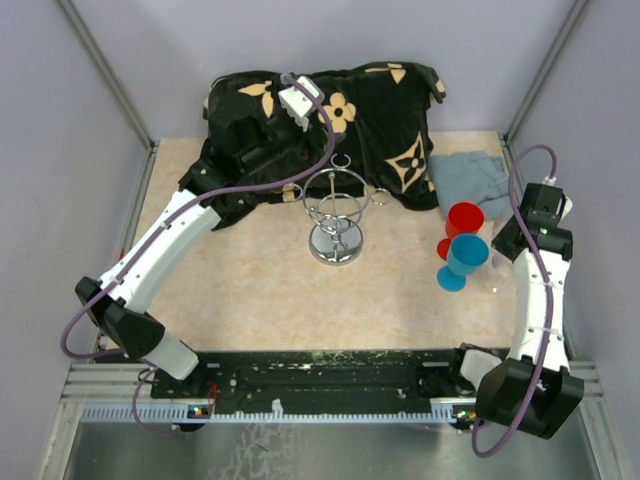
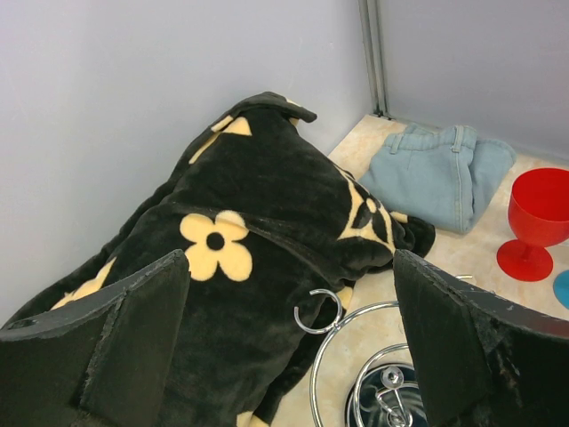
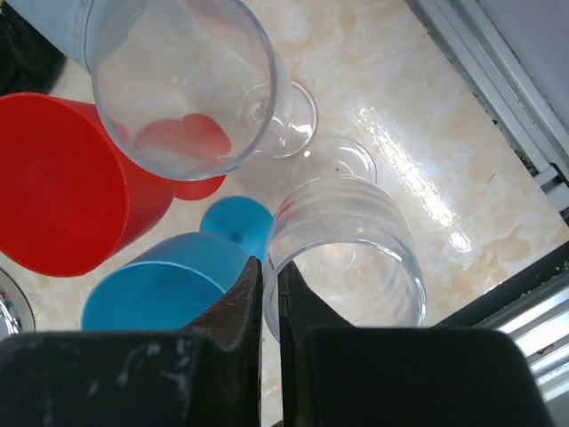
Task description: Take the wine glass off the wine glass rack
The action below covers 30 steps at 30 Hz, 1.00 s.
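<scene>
the wine glass rack stands bare at mid-counter, its wire loops holding nothing in the overhead view. the clear, ribbed wine glass is well off to the rack's right, near the right edge of the counter, upright among a second clear glass, a red cup and a blue cup. the right end effector has its jaws drawn almost together on the near rim of the ribbed glass, apparently pinching it; whether the glass's foot rests on the counter cannot be told. the left end effector hangs spread wide and empty over the black flowered blanket just behind the rack. by the look of it the removal itself is done, with only the set-down and release left.
</scene>
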Tool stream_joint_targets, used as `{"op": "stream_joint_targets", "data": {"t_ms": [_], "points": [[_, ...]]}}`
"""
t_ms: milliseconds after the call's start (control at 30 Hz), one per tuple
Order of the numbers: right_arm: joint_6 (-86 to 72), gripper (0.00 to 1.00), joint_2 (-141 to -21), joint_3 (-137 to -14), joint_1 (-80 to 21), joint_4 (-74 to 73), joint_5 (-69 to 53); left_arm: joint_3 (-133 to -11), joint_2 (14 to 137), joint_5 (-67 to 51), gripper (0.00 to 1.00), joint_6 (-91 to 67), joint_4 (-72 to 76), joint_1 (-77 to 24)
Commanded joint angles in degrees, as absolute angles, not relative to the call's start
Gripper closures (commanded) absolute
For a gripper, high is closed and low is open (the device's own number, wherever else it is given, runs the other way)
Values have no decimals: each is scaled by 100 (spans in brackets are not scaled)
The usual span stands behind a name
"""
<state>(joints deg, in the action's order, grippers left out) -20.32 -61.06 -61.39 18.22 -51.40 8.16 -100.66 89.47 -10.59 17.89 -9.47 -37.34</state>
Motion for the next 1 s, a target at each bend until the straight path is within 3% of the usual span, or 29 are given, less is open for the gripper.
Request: {"op": "stream_joint_targets", "data": {"t_ms": [0,967], "points": [[-2204,100,-6240,-6307,1733,-4822,854,-10274,8969,-1096,0,1811,-958,-3700],[-2239,100,-6176,-6353,1514,-5449,887,-10274,9015,-1192,0,1837,-984,-3700]]}}
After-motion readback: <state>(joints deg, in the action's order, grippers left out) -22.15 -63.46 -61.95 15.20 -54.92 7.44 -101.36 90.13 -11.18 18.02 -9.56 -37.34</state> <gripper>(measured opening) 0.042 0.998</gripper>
